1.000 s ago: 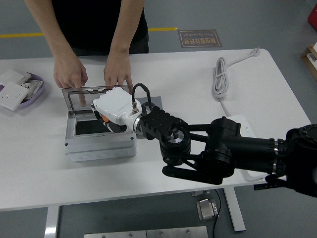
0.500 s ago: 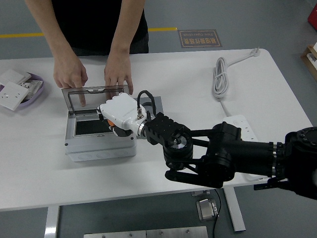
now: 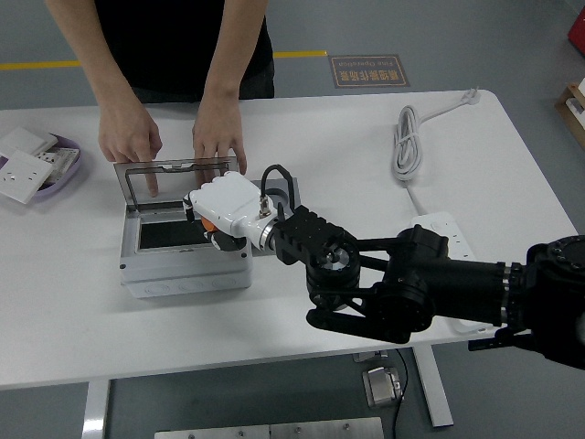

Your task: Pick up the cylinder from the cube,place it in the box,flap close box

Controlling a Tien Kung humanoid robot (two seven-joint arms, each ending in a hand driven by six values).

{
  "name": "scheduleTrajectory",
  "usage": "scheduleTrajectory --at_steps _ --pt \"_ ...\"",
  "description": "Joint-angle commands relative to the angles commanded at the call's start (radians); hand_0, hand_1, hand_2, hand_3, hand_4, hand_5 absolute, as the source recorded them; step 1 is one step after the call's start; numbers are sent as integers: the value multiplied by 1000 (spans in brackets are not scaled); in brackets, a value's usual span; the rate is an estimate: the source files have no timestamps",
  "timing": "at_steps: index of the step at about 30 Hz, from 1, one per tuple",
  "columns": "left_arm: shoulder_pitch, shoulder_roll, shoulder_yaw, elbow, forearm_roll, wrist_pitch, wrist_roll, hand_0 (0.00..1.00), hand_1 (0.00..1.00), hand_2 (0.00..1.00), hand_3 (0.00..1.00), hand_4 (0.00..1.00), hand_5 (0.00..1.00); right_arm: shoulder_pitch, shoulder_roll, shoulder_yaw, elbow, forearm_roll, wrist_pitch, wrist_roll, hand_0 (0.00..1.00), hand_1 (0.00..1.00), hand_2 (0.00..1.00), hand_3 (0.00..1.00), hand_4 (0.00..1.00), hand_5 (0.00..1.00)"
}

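The grey box [image 3: 183, 274] stands left of centre with its clear-windowed lid [image 3: 174, 167] raised at the back. A person at the far side rests one hand [image 3: 128, 137] and the other hand [image 3: 218, 135] on the lid's top edge. My right hand [image 3: 225, 210], white-backed, hovers palm down over the box's right rim, its underside mostly hidden. A corner of the dark grey cube [image 3: 292, 188] shows just behind my wrist. The box's dark inside [image 3: 169, 236] shows no cylinder, but the orange cylinder shows under my right hand. The left arm is out of view.
A purple tray [image 3: 66, 170] with white socket plates sits at the far left. A coiled white cable [image 3: 407, 137] lies at the back right, and a white power strip [image 3: 446, 227] is partly hidden behind my forearm.
My right hand has sunk a little, still over the box's right rim. The person's hands and the lid have stayed put.
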Motion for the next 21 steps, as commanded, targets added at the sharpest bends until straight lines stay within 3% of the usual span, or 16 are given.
scheduleTrajectory --at_steps 3,4,9,10,15,16,21 --pt "-1 0 1 0 0 0 0 629 647 625 668 722 253 0 0 7 -3 5 -7 6 526 520 521 555 72 10" --pt "-2 1 1 0 0 0 0 629 647 625 668 722 253 0 0 9 -4 6 -9 10 587 599 600 635 485 192" --pt "-4 1 1 0 1 0 0 629 647 625 668 722 253 0 0 17 -4 15 -10 24 587 599 600 635 485 192" --pt "-4 1 1 0 1 1 0 629 647 625 668 722 253 0 0 17 -4 17 -10 27 752 673 691 739 747 305" --pt "-4 1 4 0 -1 0 0 629 647 625 668 722 253 -1 0 16 -2 26 -9 35 752 673 691 739 747 305" --pt "-4 1 5 0 -1 0 0 629 647 625 668 722 253 -1 0 15 -1 29 -9 36 793 702 714 798 888 415" --pt "-5 1 6 -1 0 1 0 629 647 625 668 722 253 -4 0 11 -2 40 -8 42 793 702 714 798 888 415"
